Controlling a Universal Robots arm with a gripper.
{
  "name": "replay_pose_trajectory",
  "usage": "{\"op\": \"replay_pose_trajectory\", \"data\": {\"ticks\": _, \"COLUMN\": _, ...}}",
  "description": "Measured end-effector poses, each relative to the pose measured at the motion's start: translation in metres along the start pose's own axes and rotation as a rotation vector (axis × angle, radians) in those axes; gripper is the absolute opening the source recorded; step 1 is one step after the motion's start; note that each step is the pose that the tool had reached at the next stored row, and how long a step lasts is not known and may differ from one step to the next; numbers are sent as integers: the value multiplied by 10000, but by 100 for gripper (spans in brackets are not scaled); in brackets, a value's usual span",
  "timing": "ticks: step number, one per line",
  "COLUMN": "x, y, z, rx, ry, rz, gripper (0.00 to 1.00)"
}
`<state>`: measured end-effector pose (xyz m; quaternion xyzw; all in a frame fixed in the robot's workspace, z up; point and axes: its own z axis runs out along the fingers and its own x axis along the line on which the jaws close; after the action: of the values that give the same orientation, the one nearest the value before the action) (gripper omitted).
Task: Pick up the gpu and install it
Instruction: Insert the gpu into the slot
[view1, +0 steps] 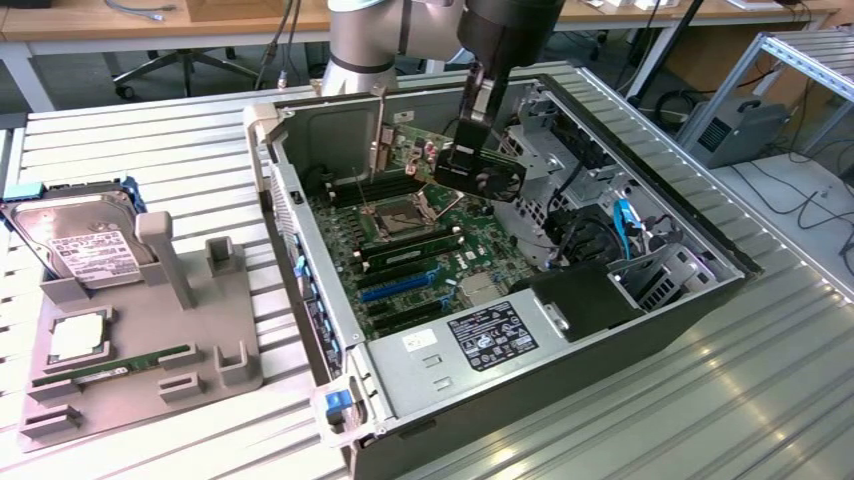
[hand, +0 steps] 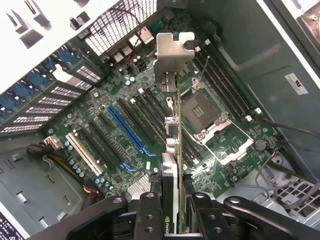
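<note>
Over the open case (view1: 400, 372): the gripper (view1: 470, 140) hangs inside, its fingers drawn partway together and clamped on the gpu (view1: 483, 175), one finger against each flat face.
Gpu: held on edge, clear of the motherboard (view1: 414, 255), with its bracket (hand: 173, 57) toward the case's rear wall; it is not seated in any slot.
Line-up: it seems to hang nearer the processor socket (hand: 202, 112) than the blue slot (hand: 127, 131), though the edge-on wrist view makes this hard to judge.
Risk, aim: lowered off-line, the gpu's bottom edge could strike the socket or the memory slots instead of entering a slot.
Risk, bracket: it could catch on the case's rear wall and tip the gpu.
Risk, grip: the pinch on a thin board is narrow, so resistance could make it pivot or slip.
Risk, cables (view1: 581, 235): they lie loose inside the case and might snag.
Surface: a slatted metal table (view1: 174, 140) carries the case. Beside the case, on the exterior view's left, a grey holder (view1: 160, 330) keeps a hard drive (view1: 87, 250) and a memory stick (view1: 114, 367).
Room: wooden desks and an office chair (view1: 174, 60) stand behind the case.
</note>
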<state>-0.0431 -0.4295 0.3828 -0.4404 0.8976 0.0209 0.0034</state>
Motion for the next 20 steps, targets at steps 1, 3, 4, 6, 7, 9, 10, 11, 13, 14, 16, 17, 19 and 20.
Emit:
{"op": "replay_pose_trajectory", "data": {"ticks": 1, "x": 0, "y": 0, "z": 0, "rx": -2, "ry": 3, "rz": -87, "gripper": 27}}
{"op": "replay_pose_trajectory", "data": {"ticks": 3, "x": 0, "y": 0, "z": 0, "rx": -8, "ry": 11, "rz": -317, "gripper": 27}}
{"op": "replay_pose_trajectory", "data": {"ticks": 4, "x": 0, "y": 0, "z": 0, "rx": -9, "ry": 11, "rz": -340, "gripper": 27}}
{"op": "replay_pose_trajectory", "data": {"ticks": 6, "x": 0, "y": 0, "z": 0, "rx": -9, "ry": 13, "rz": -368, "gripper": 27}}
{"op": "replay_pose_trajectory", "data": {"ticks": 7, "x": 0, "y": 0, "z": 0, "rx": -9, "ry": 13, "rz": -378, "gripper": 27}}
{"op": "replay_pose_trajectory", "data": {"ticks": 9, "x": 0, "y": 0, "z": 0, "rx": -10, "ry": 14, "rz": -402, "gripper": 27}}
{"op": "replay_pose_trajectory", "data": {"ticks": 10, "x": 0, "y": 0, "z": 0, "rx": -10, "ry": 15, "rz": -413, "gripper": 27}}
{"op": "replay_pose_trajectory", "data": {"ticks": 11, "x": 0, "y": 0, "z": 0, "rx": -11, "ry": 15, "rz": -425, "gripper": 27}}
{"op": "replay_pose_trajectory", "data": {"ticks": 13, "x": 0, "y": 0, "z": 0, "rx": -11, "ry": 15, "rz": -450, "gripper": 27}}
{"op": "replay_pose_trajectory", "data": {"ticks": 14, "x": 0, "y": 0, "z": 0, "rx": -12, "ry": 16, "rz": -464, "gripper": 27}}
{"op": "replay_pose_trajectory", "data": {"ticks": 16, "x": 0, "y": 0, "z": 0, "rx": -12, "ry": 17, "rz": -488, "gripper": 27}}
{"op": "replay_pose_trajectory", "data": {"ticks": 17, "x": 0, "y": 0, "z": 0, "rx": -12, "ry": 17, "rz": -500, "gripper": 27}}
{"op": "replay_pose_trajectory", "data": {"ticks": 19, "x": 0, "y": 0, "z": 0, "rx": -13, "ry": 18, "rz": -522, "gripper": 27}}
{"op": "replay_pose_trajectory", "data": {"ticks": 20, "x": 0, "y": 0, "z": 0, "rx": -13, "ry": 19, "rz": -535, "gripper": 27}}
